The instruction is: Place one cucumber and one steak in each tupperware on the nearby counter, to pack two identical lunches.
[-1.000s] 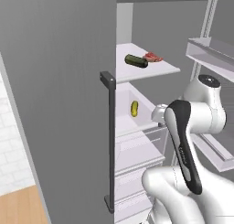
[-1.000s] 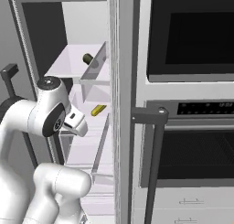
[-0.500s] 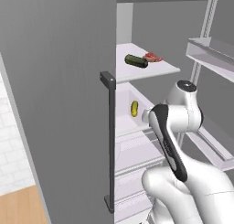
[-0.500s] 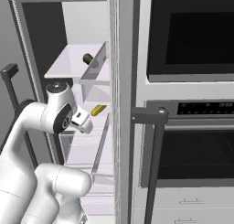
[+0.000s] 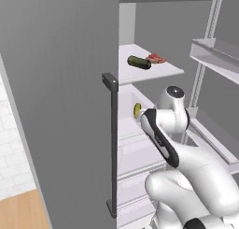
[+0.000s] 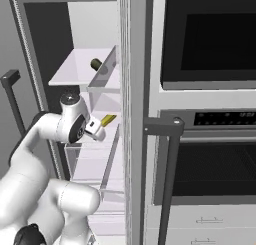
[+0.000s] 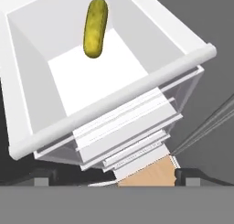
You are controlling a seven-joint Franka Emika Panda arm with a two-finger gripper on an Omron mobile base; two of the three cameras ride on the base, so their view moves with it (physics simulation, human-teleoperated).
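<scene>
Open grey refrigerator door (image 5: 60, 106) with dark vertical handle (image 5: 111, 144); white shelves (image 5: 149, 69); built-in ovens (image 6: 210, 114) adjacent; wooden floor (image 5: 23, 211).

Glossy white arm (image 5: 196, 176), seemingly black joints

Yellow-green cucumber (image 7: 95, 28) lies in a white bin; dark green cucumber (image 5: 139, 62) beside red steak (image 5: 156, 59)

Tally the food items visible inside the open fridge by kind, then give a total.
Cucumbers: 2, the dark green cucumber on the upper shelf and the yellow-green cucumber in the white drawer
Steaks: 1, the red steak on that shelf
Total: 3
</scene>
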